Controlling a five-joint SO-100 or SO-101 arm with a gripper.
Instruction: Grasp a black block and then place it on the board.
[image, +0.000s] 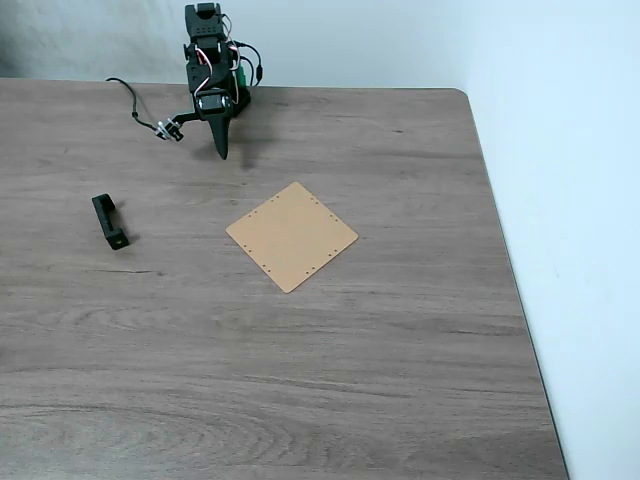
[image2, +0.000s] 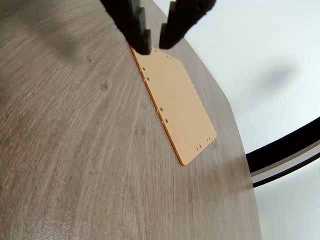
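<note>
I see the black block (image: 110, 222) lying flat on the table (image: 400, 380) at the left of the fixed view, a little above mid-height, with nothing touching it. It sits well apart from the board (image: 291, 236), which lies near the centre of that frame, turned so its corners point up, down, left and right, and its surface is bare. In the wrist view the board (image2: 176, 102) runs from the top centre down toward the right, its edge holes plain to see, and nothing rests on it there either.

So I judge the task not yet begun in any way that shows: the block is ungrasped and the board carries nothing. Both the pick and the place are left to do.

My claw (image: 222, 148) hangs at the upper left of the fixed view, close under the arm's base, its tip pointing down over bare table, well apart from the block and from the board. In the wrist view the claw (image2: 155, 44) enters from the top edge; its two dark fingers stand slightly parted, a narrow gap between them, pinching nothing and touching nothing.
</note>
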